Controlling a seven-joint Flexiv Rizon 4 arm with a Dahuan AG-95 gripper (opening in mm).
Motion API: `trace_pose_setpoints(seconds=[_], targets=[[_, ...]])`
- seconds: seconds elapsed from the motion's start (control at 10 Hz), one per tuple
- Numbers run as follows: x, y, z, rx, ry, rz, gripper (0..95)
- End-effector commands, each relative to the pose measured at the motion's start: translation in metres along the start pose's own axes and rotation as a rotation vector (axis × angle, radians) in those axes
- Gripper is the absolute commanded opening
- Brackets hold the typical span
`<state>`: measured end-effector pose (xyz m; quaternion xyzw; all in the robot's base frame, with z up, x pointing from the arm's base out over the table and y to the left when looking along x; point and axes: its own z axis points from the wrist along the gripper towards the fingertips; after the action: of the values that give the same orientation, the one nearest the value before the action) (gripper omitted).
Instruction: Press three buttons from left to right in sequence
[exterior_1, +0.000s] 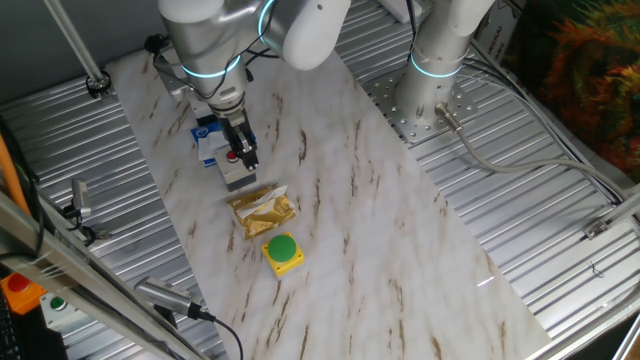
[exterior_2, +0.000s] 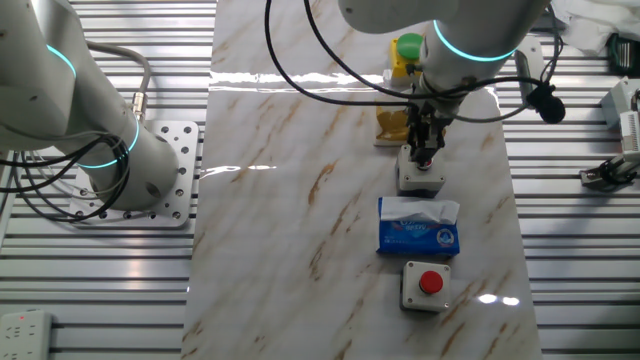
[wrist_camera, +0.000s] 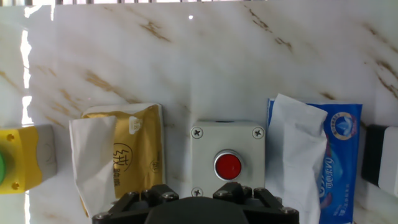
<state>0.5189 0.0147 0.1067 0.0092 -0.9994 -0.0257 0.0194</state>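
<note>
Three button boxes lie in a row. One grey-white box with a red cap is at the near end in the other fixed view. The middle grey-white box with its red cap sits right under my gripper, whose tips are at or just above the cap. The yellow box with a green dome is at the far end. In the hand view only the gripper's dark body shows at the bottom edge. No view shows the fingertip gap clearly.
A blue tissue packet lies between the first and middle boxes. A crinkled gold foil packet lies between the middle and yellow boxes. An orange box with a red button sits off the table. A second arm's base stands on the metal bench.
</note>
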Motion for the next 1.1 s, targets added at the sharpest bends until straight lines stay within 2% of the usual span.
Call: trace_pose_setpoints(seconds=[0.1,0.3,0.6,0.9,1.1], targets=[[-0.001,0.0,0.001,-0.001,-0.002,-0.001,57.0],[-0.001,0.0,-0.001,-0.004,-0.009,-0.007,57.0],[0.002,0.004,-0.011,-0.011,-0.003,0.001,57.0],[0.002,0.005,-0.013,-0.02,-0.005,-0.002,57.0],[0.0,0.005,-0.013,-0.014,-0.012,0.015,57.0]])
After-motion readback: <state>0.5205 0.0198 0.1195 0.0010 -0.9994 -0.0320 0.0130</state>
